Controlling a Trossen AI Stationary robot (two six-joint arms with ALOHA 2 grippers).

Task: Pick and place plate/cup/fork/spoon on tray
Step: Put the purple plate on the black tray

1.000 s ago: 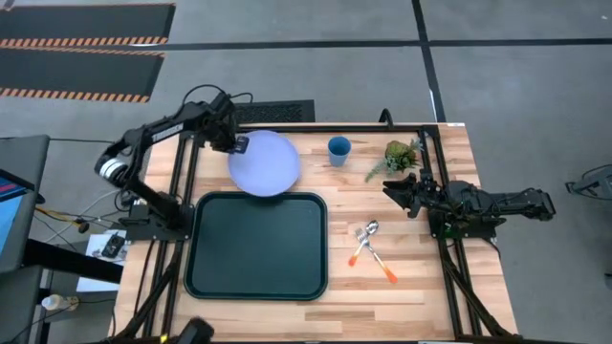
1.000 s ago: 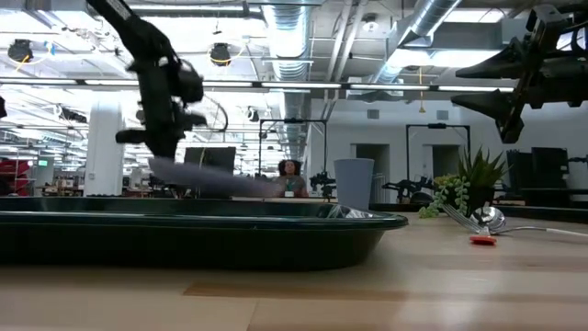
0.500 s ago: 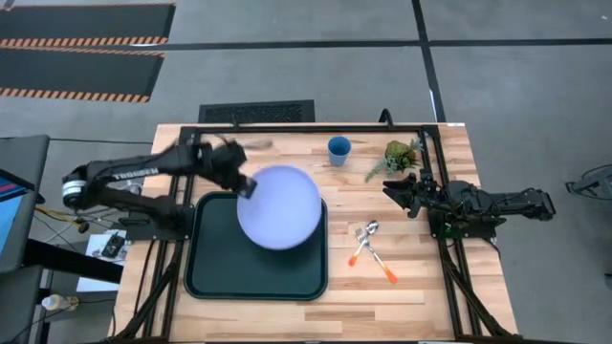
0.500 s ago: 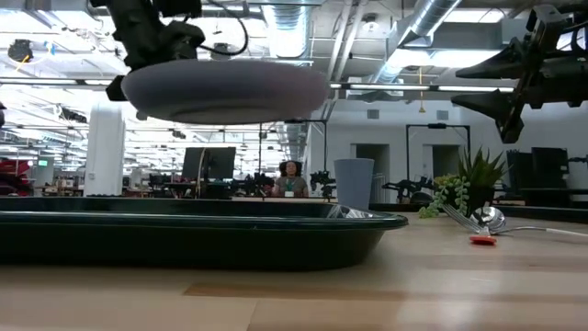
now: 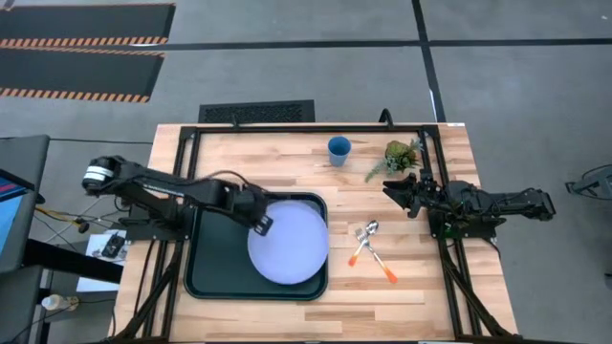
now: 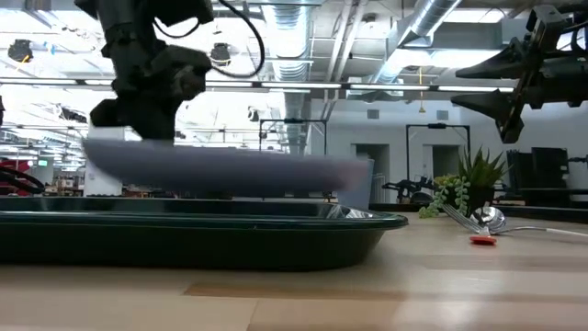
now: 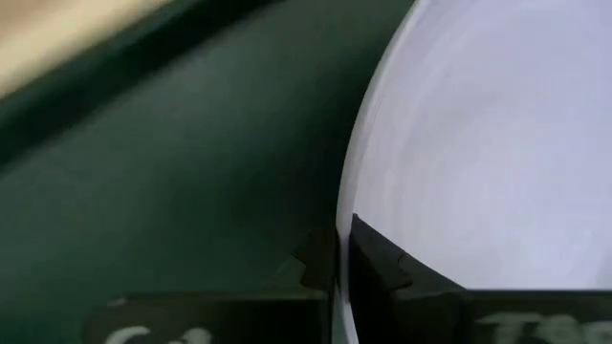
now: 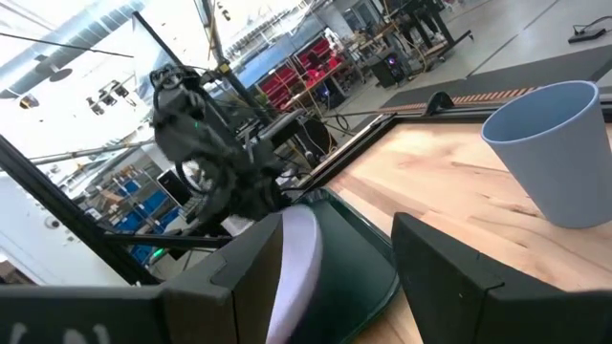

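The pale lavender plate (image 5: 288, 245) hangs over the right half of the dark tray (image 5: 215, 272). In the low view the plate (image 6: 220, 170) is about level, just above the tray's rim (image 6: 276, 219). My left gripper (image 5: 258, 222) is shut on the plate's left rim. My right gripper (image 5: 394, 191) is open and empty, raised at the table's right side. The blue cup (image 5: 338, 148) stands at the far edge. The spoon (image 5: 369, 230) and the fork (image 5: 381, 265) lie crossed on the table, right of the tray. My left gripper pinches the plate's rim (image 7: 341, 239) on its left side between the two fingers (image 7: 378, 266), one inside the rim and one outside it. The fingers come from the table's left, slanting down. The plate reaches out to the right of them, about level, over the tray.
A small green plant (image 5: 397, 158) lies at the far right, near my right gripper. Black frame rails run along the table's left, right and far edges. The tray's left half (image 5: 220, 248) is bare. A person (image 6: 290, 179) sits far off in the room.
My left gripper has carried the plate from the table's far side toward the near edge and the right, over the tray. The plate went from tilted and low to lifted level, then came down close to the tray. The gripper stayed shut on the rim.
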